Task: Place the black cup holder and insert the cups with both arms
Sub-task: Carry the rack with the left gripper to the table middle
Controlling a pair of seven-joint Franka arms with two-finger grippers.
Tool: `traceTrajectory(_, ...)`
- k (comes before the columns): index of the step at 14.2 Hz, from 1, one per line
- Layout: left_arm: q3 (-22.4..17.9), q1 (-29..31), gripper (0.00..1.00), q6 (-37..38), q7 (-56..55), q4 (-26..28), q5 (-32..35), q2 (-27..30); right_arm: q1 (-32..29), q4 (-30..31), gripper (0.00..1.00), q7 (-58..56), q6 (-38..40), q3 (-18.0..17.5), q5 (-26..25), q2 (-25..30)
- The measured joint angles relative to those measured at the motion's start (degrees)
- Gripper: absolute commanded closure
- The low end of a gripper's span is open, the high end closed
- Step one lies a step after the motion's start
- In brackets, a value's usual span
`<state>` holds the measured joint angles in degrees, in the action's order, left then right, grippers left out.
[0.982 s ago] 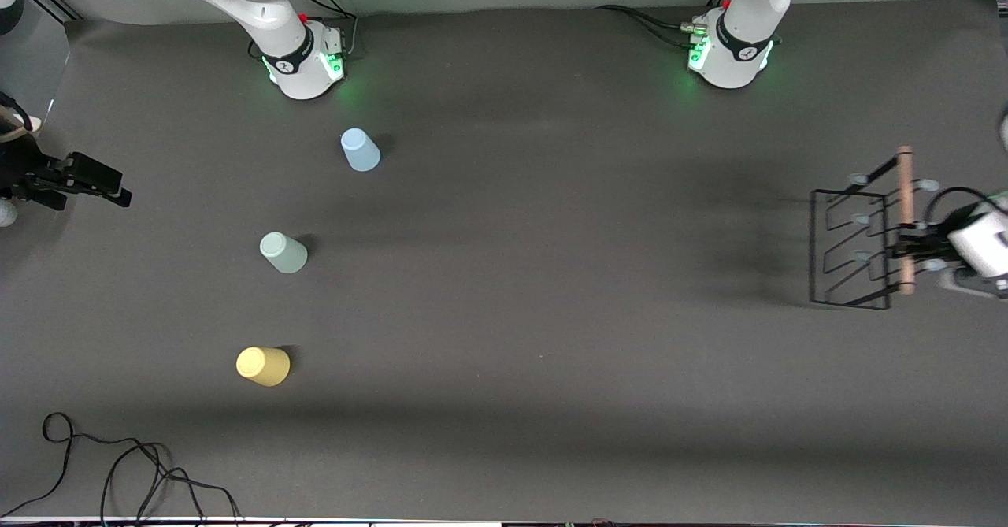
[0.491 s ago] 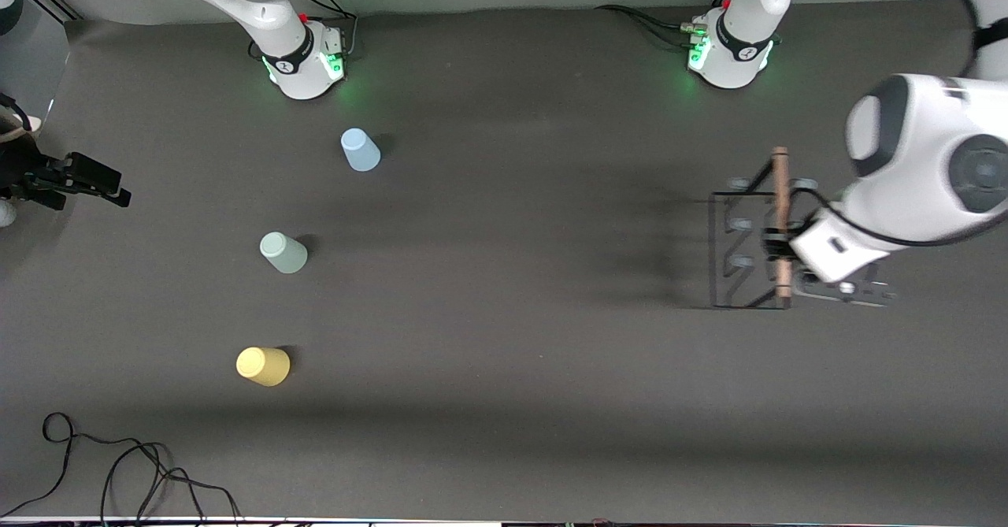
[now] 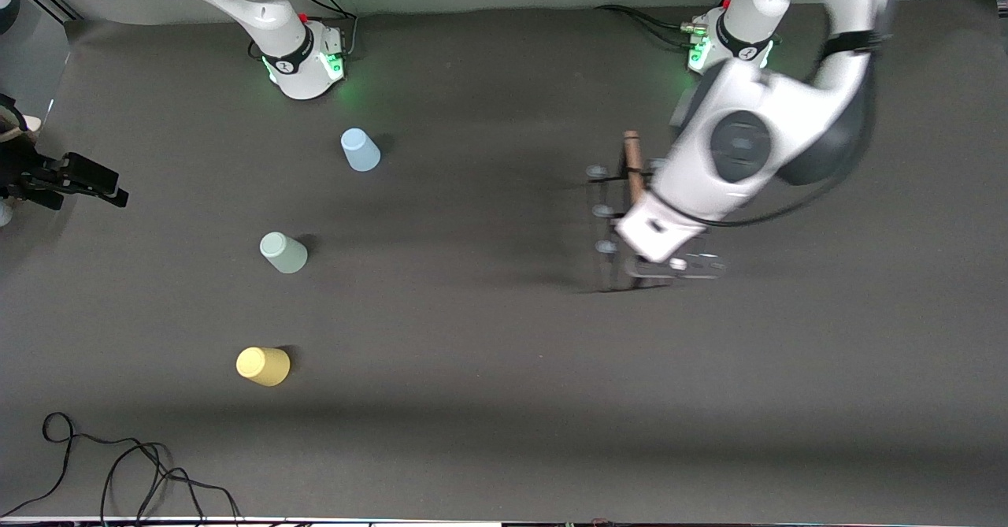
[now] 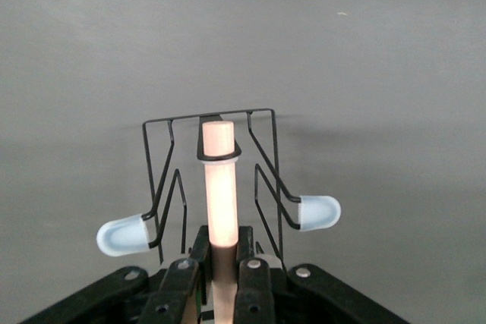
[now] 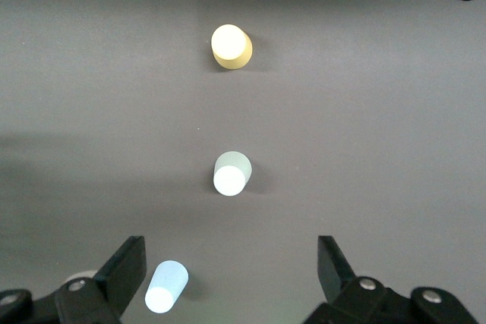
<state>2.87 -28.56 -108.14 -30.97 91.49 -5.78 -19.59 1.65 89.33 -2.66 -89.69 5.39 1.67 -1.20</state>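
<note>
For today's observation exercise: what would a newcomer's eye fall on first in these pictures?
The left gripper, over the table's middle toward the left arm's end, holds the black cup holder by its wooden handle. Three upside-down cups line up toward the right arm's end: blue cup, green cup, then yellow cup nearest the camera. The right gripper waits open.

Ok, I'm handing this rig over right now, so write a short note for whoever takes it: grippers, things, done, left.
Left gripper: shut on the wooden handle of the black cup holder, carrying it over the table's middle, toward the left arm's end.
Right gripper: open, empty, waiting at the right arm's end.
Cups stand upside down in a row toward the right arm's end: pale blue cup farthest from the front camera, sage green cup between, yellow cup nearest.
Done: holder picked up.
Left: set holder down, put all three cups on it.
</note>
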Motion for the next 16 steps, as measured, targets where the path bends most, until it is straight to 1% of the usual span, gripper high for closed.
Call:
traceTrajectory(4,-0.1,-8.2,1.0,-0.9,-11.5,-9.4,0.0,-9.2,0.0,0.1,0.0,0.0,0.0,0.1,0.0,0.0)
traceTrajectory(6,-0.1,-11.0,1.0,-3.3,-15.1,-13.7,0.0,-13.5,0.0,0.1,0.0,0.0,0.0,0.2,0.0,0.0)
traceTrajectory(7,-0.1,-12.1,1.0,-5.5,-16.5,-14.8,0.0,-15.0,0.0,0.2,0.0,0.0,0.0,0.2,0.0,0.0)
traceTrajectory(10,-0.2,-15.1,1.0,-11.4,-20.7,-16.2,0.0,-17.9,0.0,0.4,0.0,0.0,0.0,0.2,0.0,0.0)
traceTrajectory(13,-0.3,-17.3,1.0,-12.3,-22.9,-17.3,0.1,-19.7,0.0,0.6,0.0,0.0,0.0,0.2,0.0,0.0)
traceTrajectory(16,-0.3,-18.4,1.0,-12.4,-23.7,-17.4,0.7,-20.4,0.0,0.6,0.0,0.0,0.0,0.2,0.0,0.0)
